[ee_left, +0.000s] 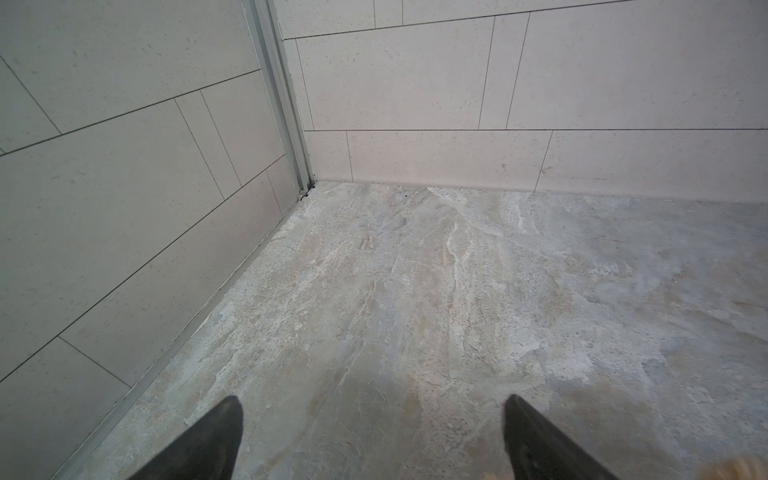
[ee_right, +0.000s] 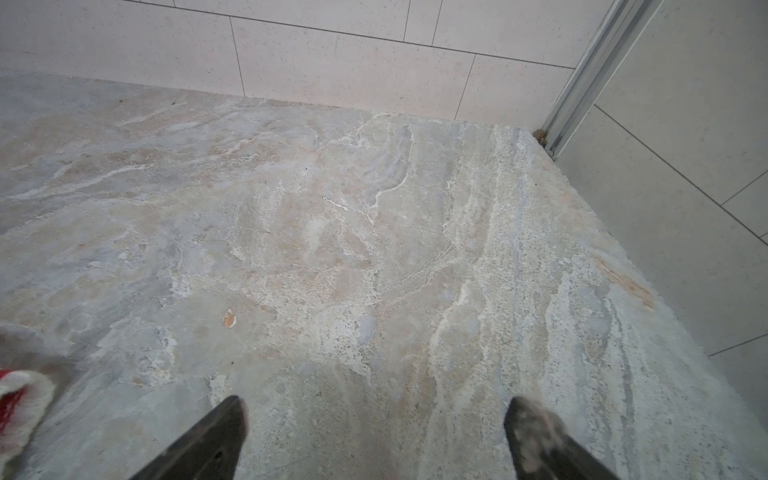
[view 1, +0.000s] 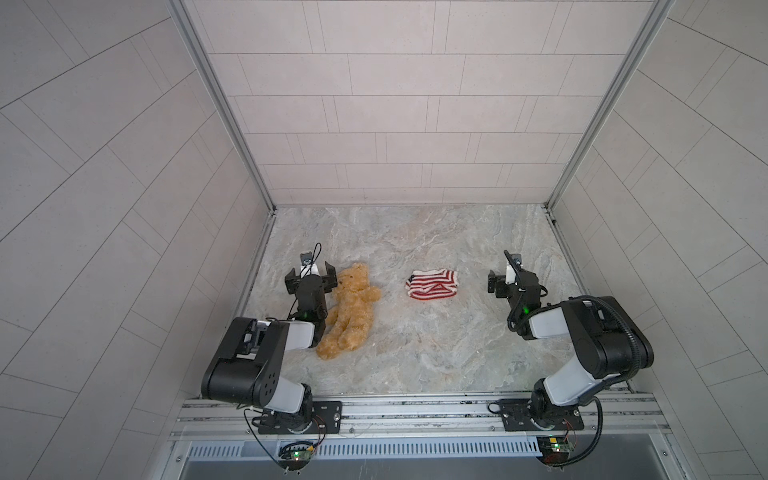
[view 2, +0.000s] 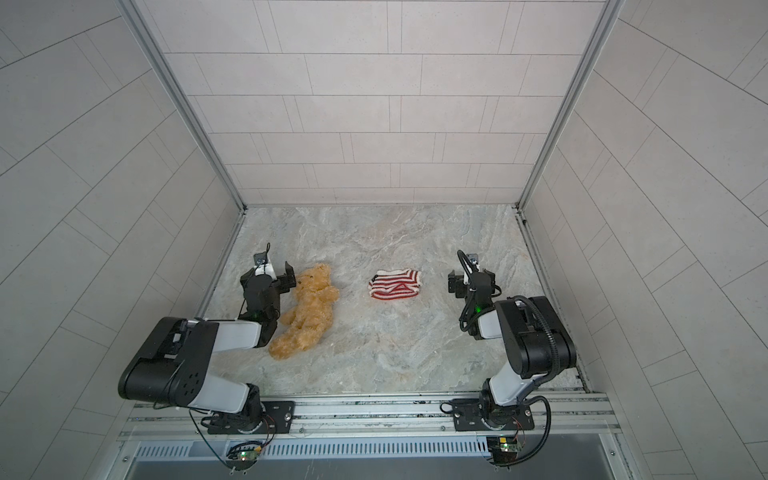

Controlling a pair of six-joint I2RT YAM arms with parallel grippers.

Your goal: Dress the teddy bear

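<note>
On the marbled table (view 1: 415, 353), left of centre, the teddy bear (view 1: 351, 311) lay sprawled, head just beside the left gripper (view 1: 310, 275), whose jaws stood wide and empty. The right gripper (view 1: 510, 279), likewise wide and empty, stood near the striped sweater (view 1: 431, 284).

Readable markings: none. We find no text, label, brand, number or sign legible in both top views or in the two wrist views.
</note>
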